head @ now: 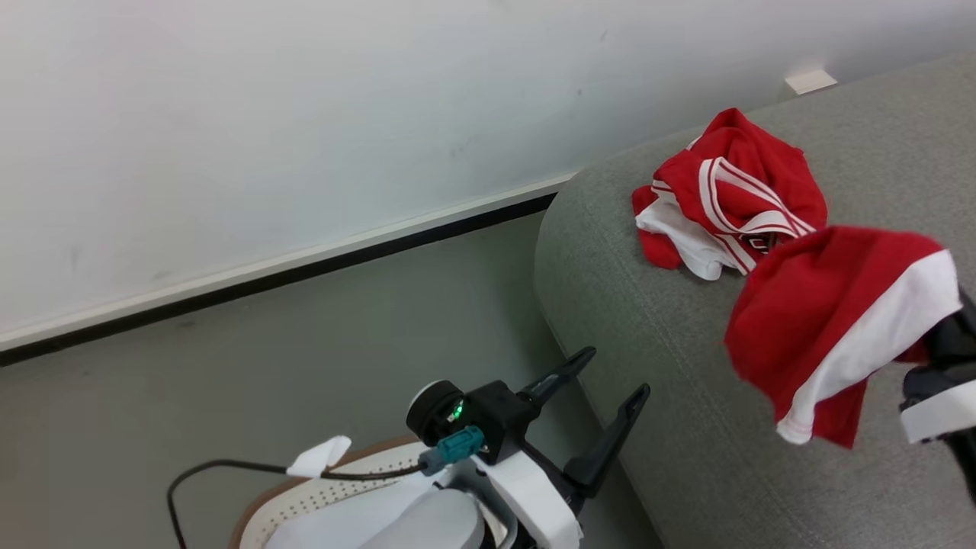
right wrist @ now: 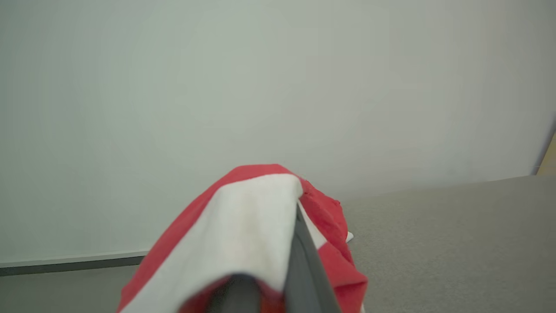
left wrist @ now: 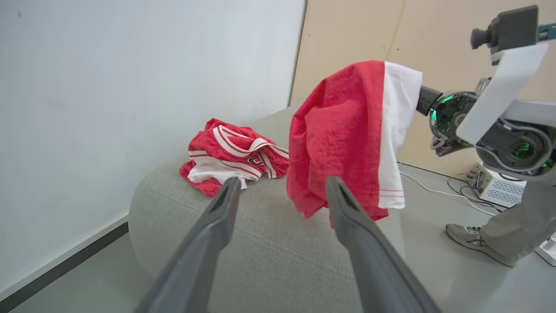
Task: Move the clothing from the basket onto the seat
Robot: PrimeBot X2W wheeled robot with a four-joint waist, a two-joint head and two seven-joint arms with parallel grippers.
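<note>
The robot's right gripper [right wrist: 278, 269] has its jaws clenched on a red garment [head: 823, 320] with a broad white panel. The cloth drapes over one finger and hides its tip. It hangs loose below the jaws, in the air above the grey seat [head: 671, 396] and not touching it. In the right wrist view the white panel lies across the top of the jaws, with red folds spilling off to either side.

Beyond the right jaws, nearer the wall [head: 305, 114], a second garment [head: 732, 191] lies crumpled on the seat. It is red with white stripes, a white panel and a small dark patch. It rests close to the hanging piece, but whether the two touch cannot be told.

The left gripper [head: 614, 374] has its jaws released, the two dark fingers spread wide with nothing between them. They hover beside the rounded end of the seat and point toward it. In the left wrist view the crumpled garment sits past the left-hand finger and the hanging one past the right-hand finger.

Behind and below the left jaws, under that arm's wrist, is the cream perforated basket [head: 328, 492] with its brown rim, on the grey floor [head: 343, 320]. The arm covers its inside.

Far off to the side of the left jaws, a person's shoe [left wrist: 469, 234] stands on the floor.
</note>
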